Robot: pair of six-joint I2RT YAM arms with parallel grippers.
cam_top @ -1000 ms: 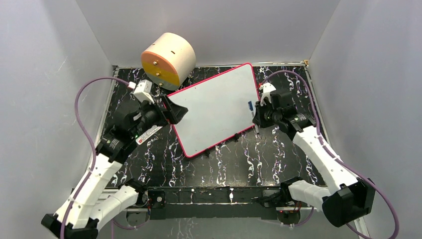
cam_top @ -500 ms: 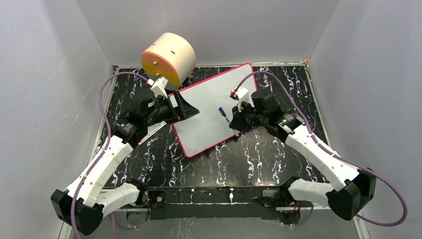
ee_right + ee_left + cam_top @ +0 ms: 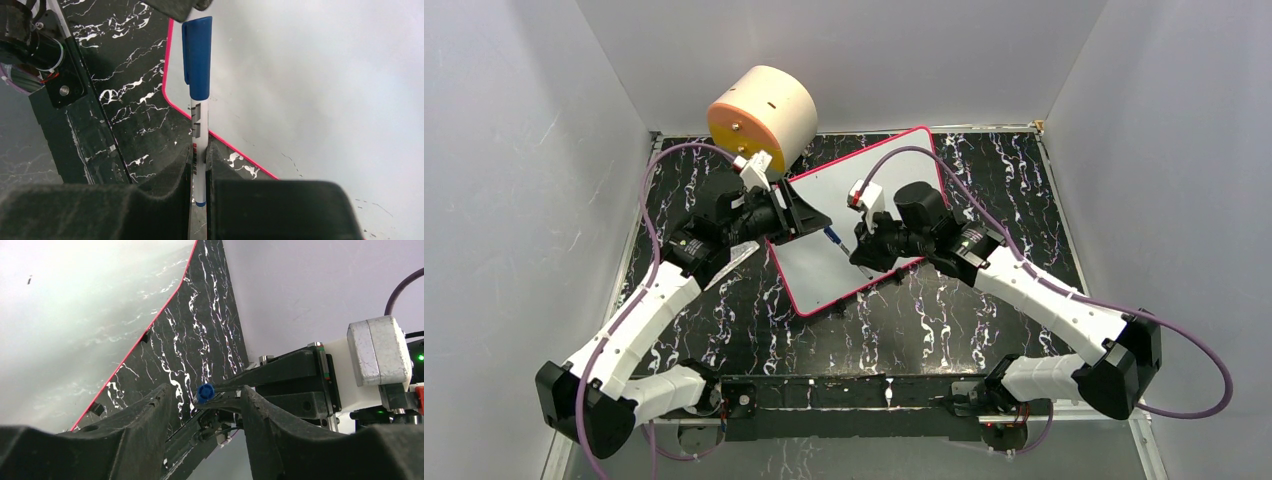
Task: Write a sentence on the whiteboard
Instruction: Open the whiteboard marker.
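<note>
Where the arms meet mid-frame, right gripper (image 3: pixel 199 162) is clamped on a marker (image 3: pixel 198 100) — blue cap pointing away. Left gripper (image 3: pixel 205 407) stands apart, cap end just beyond its fingertips. Whiteboard (image 3: pixel 824 275) lies beneath both, skewed, centre frame. Beyond, upper left — a tan drum (image 3: pixel 762 115).

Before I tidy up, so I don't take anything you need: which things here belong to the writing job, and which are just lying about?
For the job:
- the whiteboard
- the capped blue marker, held in the right gripper
- the left gripper, open just short of the marker's cap

Lying about:
- the cream cylinder with an orange face, behind the whiteboard
</note>
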